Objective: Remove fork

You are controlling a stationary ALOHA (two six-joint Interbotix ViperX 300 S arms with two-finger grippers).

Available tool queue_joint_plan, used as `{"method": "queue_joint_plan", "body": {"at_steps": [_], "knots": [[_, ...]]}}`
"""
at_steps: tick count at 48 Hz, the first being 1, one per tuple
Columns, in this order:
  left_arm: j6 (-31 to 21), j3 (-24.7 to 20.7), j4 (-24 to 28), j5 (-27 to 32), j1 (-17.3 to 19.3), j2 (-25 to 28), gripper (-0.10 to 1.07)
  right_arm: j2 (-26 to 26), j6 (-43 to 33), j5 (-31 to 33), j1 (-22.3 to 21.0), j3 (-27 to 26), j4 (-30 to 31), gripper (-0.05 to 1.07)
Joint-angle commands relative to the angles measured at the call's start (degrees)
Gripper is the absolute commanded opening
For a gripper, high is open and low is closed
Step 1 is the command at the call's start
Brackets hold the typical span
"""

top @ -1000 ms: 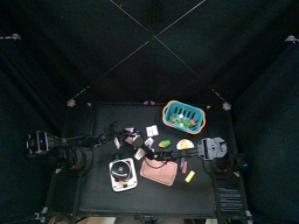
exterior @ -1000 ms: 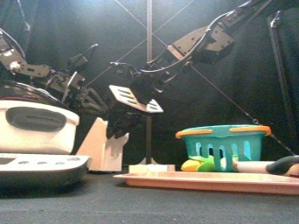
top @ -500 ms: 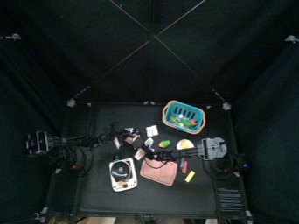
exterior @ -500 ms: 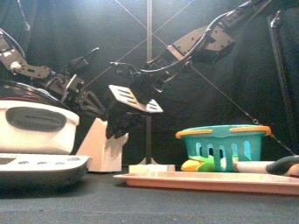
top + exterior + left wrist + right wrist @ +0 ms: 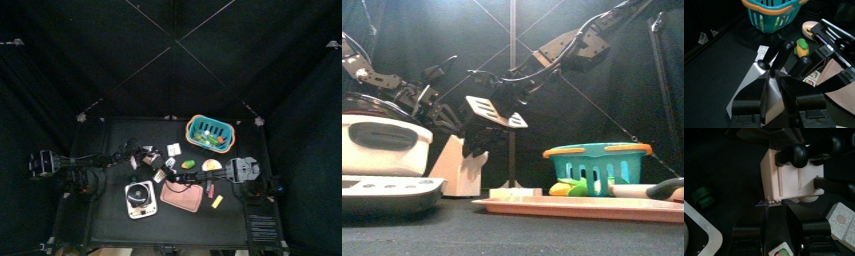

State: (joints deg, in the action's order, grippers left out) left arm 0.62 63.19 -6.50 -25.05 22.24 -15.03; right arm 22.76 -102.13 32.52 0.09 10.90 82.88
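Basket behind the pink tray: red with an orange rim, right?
Not quite. The basket is teal, not red. The orange rim is correct, and it does stand behind the pink tray. The front view shows this most clearly.

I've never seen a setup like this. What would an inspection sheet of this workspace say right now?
Surface: black table, crowded in the middle.
Job's things: white utensil block with black handles; small metal tips beside it, cannot confirm they are a fork.
Clutter: teal basket, pink tray, white appliance.
Grippers: left gripper and right gripper both at the block; grip unclear.
Cables: black ones near both arms.
Surroundings: black curtains.
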Motion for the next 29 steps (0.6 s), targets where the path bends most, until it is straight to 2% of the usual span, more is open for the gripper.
{"method": "queue_joint_plan", "body": {"at_steps": [1,29], "knots": [[0.1,0.6,0.0,1.0,0.4,0.3,0.63,-2.9,-0.1,1.1,0.2,-1.1,0.2,0.6],[0.1,1.0,0.1,1.1,0.5,0.3,0.63,-5.2,-0.3,3.3,1.6,1.6,-0.8,0.6]]}}
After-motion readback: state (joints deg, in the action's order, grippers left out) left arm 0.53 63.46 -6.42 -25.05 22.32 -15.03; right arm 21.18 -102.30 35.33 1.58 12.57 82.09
